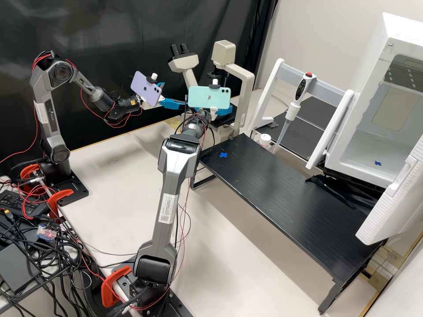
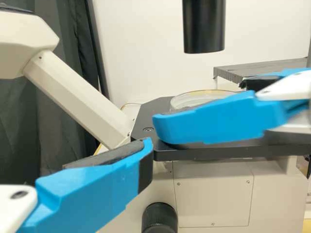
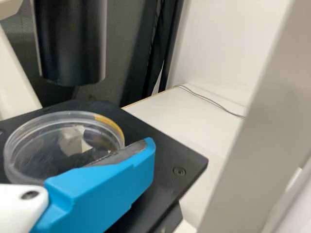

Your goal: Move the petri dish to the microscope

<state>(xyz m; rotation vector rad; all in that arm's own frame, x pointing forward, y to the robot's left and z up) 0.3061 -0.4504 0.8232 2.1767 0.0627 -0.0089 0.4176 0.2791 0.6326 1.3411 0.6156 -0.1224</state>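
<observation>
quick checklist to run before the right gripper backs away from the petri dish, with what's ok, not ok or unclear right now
1. Petri dish resting on the microscope stage: ok.
2. Dish below the black tube: ok, roughly.
3. Dish exactly centred under that tube: cannot tell.
4. Right gripper open: ok, its fingers stand apart.
5. Right gripper free of contact with the dish: cannot tell, one finger hides part of the rim.
6. Left gripper off the dish: ok, it is open and out to the side of the stage.
</observation>
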